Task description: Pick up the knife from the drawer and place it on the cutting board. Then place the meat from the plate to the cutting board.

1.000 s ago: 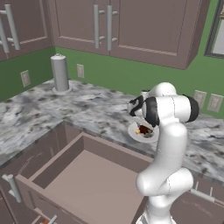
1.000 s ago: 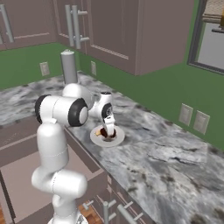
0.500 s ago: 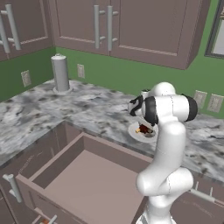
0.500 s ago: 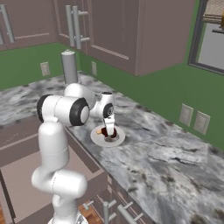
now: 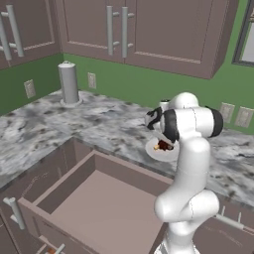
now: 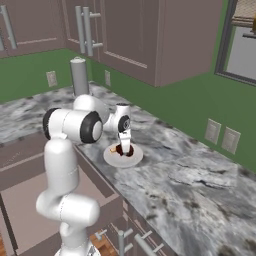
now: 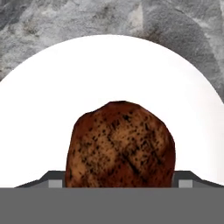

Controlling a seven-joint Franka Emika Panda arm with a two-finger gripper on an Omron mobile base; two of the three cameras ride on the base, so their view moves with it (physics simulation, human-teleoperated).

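Meat (image 7: 120, 146) on plate (image 7: 109, 70), seemingly unobstructed

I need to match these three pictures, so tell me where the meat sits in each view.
Left base view: the meat lies right of centre, on the plate, partly behind the arm.
Right base view: left of centre, on the plate under the gripper.
Hand view: bottom centre, between the fingertips.
Shared landmark: the white plate under it, on the marble counter.

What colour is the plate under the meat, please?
Plain white; the plate shows best in the hand view, beneath the dark reddish-brown meat.
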